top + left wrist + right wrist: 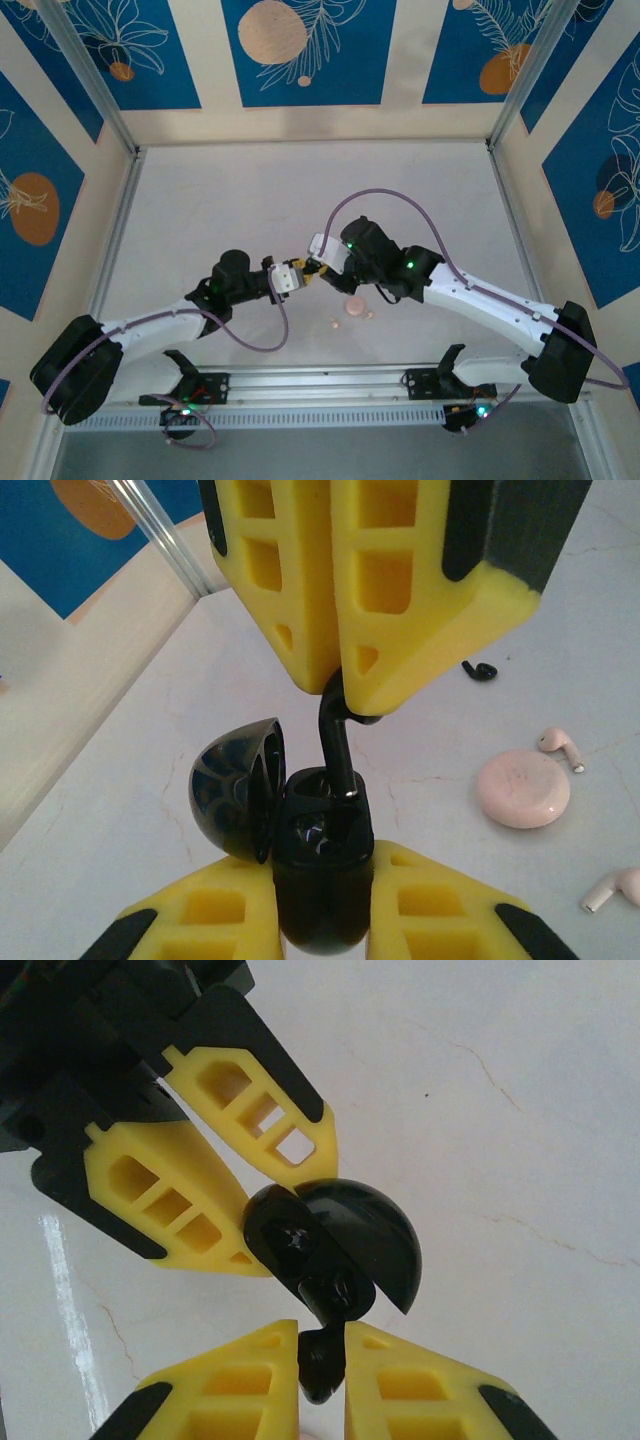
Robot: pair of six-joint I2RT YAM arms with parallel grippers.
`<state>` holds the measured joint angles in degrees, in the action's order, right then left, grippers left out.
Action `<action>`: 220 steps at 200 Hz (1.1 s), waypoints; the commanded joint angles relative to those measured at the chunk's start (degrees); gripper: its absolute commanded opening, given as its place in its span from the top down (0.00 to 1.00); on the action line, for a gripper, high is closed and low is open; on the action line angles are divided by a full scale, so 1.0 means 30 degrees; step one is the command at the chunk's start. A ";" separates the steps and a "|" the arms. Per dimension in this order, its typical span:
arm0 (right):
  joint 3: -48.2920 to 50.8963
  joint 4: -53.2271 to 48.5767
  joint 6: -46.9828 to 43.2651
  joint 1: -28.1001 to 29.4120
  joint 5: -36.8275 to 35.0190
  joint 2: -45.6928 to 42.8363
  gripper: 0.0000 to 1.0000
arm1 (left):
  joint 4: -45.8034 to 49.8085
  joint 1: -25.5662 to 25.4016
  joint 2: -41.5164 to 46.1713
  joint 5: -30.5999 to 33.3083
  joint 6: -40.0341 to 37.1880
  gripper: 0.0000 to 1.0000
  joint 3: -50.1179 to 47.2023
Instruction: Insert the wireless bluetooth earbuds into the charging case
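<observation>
Just short of the middle of the table (250,190), toward its near edge, the left gripper (322,865) clenches the open black case (300,825) while the right gripper (322,1332) pinches 1 black earbud (338,745), which is light, slick and best held by its head, with its stem tip inside the case.

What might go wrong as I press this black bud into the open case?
The black earbud, pinched in the right gripper, looks slightly tilted entering the black case; it may jam instead of seating. Pressing harder could slip the case in the left gripper. The open lid beside it might get knocked.
</observation>
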<state>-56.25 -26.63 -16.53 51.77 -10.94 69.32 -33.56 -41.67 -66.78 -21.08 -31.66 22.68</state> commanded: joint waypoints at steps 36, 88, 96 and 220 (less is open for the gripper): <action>-0.0498 0.0059 -0.0262 0.0205 0.0543 -0.0052 0.86 | -0.0221 -0.0377 0.0259 0.0113 -0.0376 0.82 0.0394; -0.0586 0.0044 -0.0297 0.0212 0.0482 0.0329 0.86 | -0.0252 -0.0407 0.0261 0.0138 -0.0353 0.82 0.0410; -0.0572 0.0088 -0.0313 0.0230 0.0482 0.0316 0.86 | -0.0251 -0.0432 0.0259 0.0142 -0.0347 0.82 0.0408; -0.0292 0.0972 -0.0075 0.0410 0.0023 0.0283 0.86 | -0.0534 -0.0524 0.0025 0.0257 0.0115 0.82 0.0559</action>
<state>-56.25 -25.36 -16.53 52.18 -11.03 69.97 -33.58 -42.28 -66.81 -20.25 -31.64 22.83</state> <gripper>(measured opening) 0.144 0.180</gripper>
